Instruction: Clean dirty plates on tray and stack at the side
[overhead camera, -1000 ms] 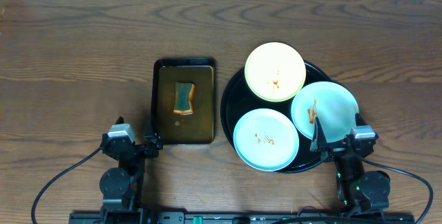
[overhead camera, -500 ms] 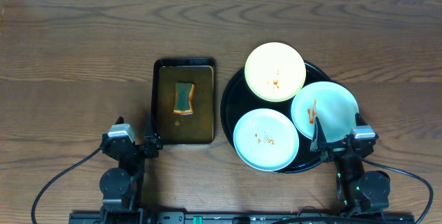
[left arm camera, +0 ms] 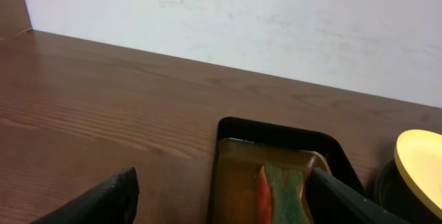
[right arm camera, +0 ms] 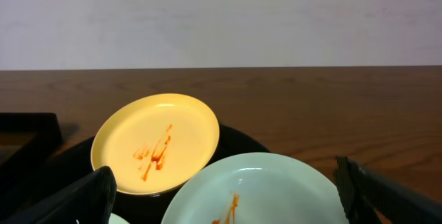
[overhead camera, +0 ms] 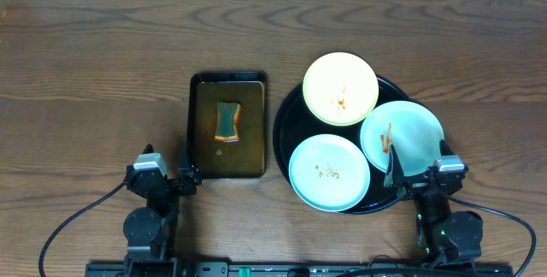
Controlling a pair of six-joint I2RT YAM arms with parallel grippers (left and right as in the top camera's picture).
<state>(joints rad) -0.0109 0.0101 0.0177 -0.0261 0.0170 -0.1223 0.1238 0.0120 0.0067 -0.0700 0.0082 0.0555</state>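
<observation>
Three dirty plates lie on the round black tray [overhead camera: 284, 123]: a pale yellow plate [overhead camera: 340, 88] at the back, a mint-white plate [overhead camera: 329, 172] at the front left, and a mint-white plate [overhead camera: 402, 137] at the right. All carry reddish-brown smears. The yellow plate [right arm camera: 156, 141] and one mint plate [right arm camera: 255, 196] show in the right wrist view. My right gripper [overhead camera: 417, 173] is open and empty at the tray's near right edge, its fingers [right arm camera: 224, 200] wide over the right mint plate. My left gripper [overhead camera: 164, 174] is open and empty near the table's front, left of the pan.
A rectangular dark pan [overhead camera: 226, 125] with brownish liquid and a green-and-orange sponge [overhead camera: 226, 121] sits left of the tray; it also shows in the left wrist view [left arm camera: 276, 141]. A white wall bounds the table's far edge.
</observation>
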